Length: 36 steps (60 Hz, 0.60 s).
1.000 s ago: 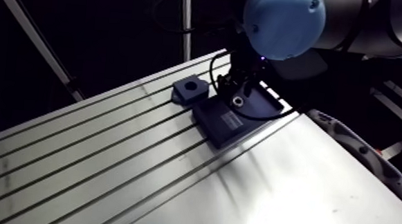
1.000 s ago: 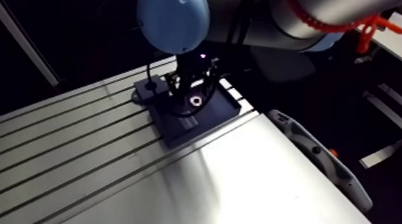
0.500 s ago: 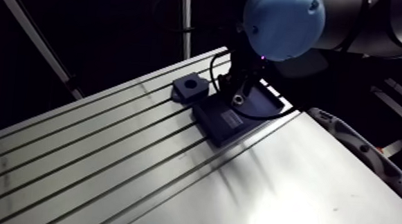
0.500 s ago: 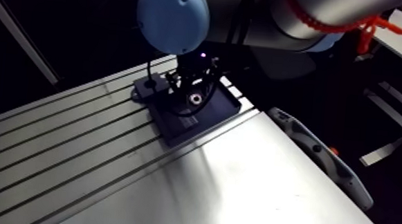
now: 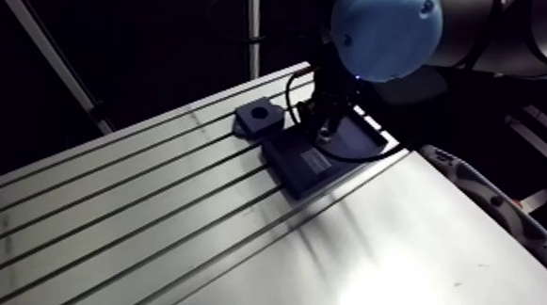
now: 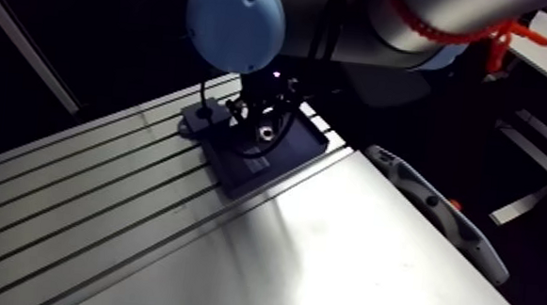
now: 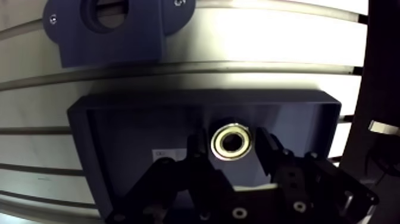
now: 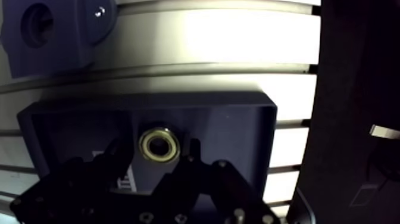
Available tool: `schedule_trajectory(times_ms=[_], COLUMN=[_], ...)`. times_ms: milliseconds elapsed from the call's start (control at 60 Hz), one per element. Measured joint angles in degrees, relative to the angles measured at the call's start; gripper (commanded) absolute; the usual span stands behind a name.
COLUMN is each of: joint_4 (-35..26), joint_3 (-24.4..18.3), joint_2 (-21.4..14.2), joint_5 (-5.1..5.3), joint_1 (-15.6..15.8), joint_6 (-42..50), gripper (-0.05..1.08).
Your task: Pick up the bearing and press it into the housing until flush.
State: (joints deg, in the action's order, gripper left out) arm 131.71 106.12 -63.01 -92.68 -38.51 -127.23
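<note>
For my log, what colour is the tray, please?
The tray is dark blue, clearest in the wrist view.

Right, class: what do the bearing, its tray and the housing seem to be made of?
Bearing: shiny metal, likely steel, from its bright glinting rings. Tray: matte dark blue, probably plastic. Housing: same matte blue, likely plastic too.

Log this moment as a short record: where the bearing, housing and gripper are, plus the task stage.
bearing: lying flat on the floor of the dark tray
housing: on the slotted table, beyond the tray and apart from it; bore empty
gripper: open, low over the tray, one finger on each side of the bearing
contact: cannot tell whether the fingers touch the bearing
stage: bearing not yet lifted
</note>
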Motion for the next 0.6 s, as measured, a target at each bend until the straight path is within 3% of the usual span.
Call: schedule_trajectory(times_ms=[600], joint_4=[0.0], joint_3=[0.0], joint_2=[0.1], joint_5=[0.0], joint_1=[0.0], joint_6=[0.0], gripper=[0.51])
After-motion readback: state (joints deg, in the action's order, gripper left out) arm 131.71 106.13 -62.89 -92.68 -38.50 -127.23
